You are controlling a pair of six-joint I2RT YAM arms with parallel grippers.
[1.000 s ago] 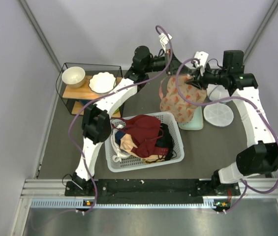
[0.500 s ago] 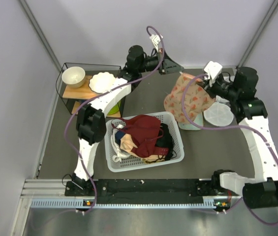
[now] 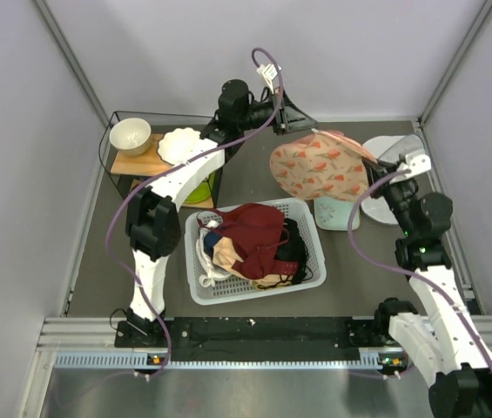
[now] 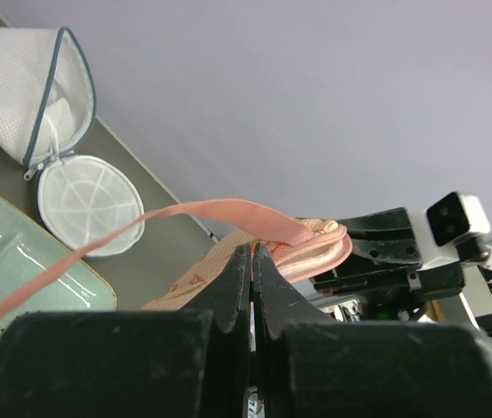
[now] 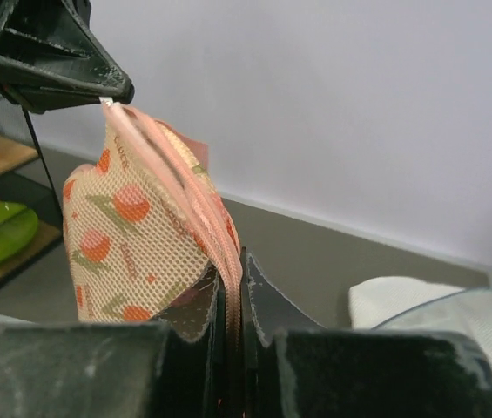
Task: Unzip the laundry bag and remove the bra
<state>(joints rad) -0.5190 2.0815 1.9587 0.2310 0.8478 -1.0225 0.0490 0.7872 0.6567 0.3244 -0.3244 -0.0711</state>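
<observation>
The laundry bag [image 3: 320, 170], peach mesh with red flowers, hangs in the air stretched between both grippers above the back of the table. My left gripper [image 3: 306, 128] is shut on the bag's far top edge by the pink zipper [image 4: 311, 248]. My right gripper [image 3: 378, 174] is shut on the pink zipper edge [image 5: 228, 261] at the bag's near right end. In the right wrist view the left gripper [image 5: 97, 91] pinches the zipper's upper end. A pink strap [image 4: 141, 222] trails off to the left. The bright red bra is not in view.
A white basket [image 3: 313, 261] of garments, a maroon one on top, stands in the middle. A mint-green tray [image 3: 337, 215] lies under the bag. White mesh pouches [image 3: 383, 150] lie at the back right. A wire shelf [image 3: 132, 161] with bowls stands at the back left.
My right arm has swung back toward the near right, pulling its end of the bag along. The bag has gone from hanging down to stretched sideways. My left gripper has shifted slightly left.
</observation>
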